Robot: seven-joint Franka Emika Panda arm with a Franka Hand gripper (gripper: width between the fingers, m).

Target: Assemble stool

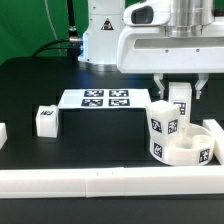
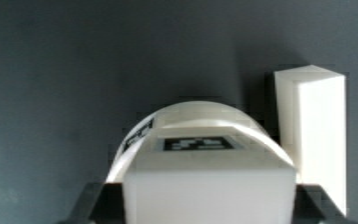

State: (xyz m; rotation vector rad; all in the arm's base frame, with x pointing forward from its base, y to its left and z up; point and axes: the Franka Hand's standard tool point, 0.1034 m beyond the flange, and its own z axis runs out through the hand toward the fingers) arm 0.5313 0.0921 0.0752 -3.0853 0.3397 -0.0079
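The round white stool seat [image 1: 190, 152] lies at the exterior view's right, near the front rail. One white tagged leg [image 1: 162, 124] stands upright on it. My gripper [image 1: 179, 92] is shut on a second leg [image 1: 180, 106] and holds it upright just above the seat, behind the standing leg. In the wrist view this held leg [image 2: 202, 160] fills the space between my dark fingers [image 2: 105, 202], tag facing the camera, with my gripper [image 2: 206, 208] at its sides. A third leg [image 1: 46, 120] lies loose on the table at the exterior view's left.
The marker board [image 1: 100, 98] lies flat at mid table. A long white rail [image 1: 90, 181] runs along the front edge. A white piece [image 1: 3, 131] sits at the left edge. A long white block [image 2: 309, 115] shows beside the held leg in the wrist view.
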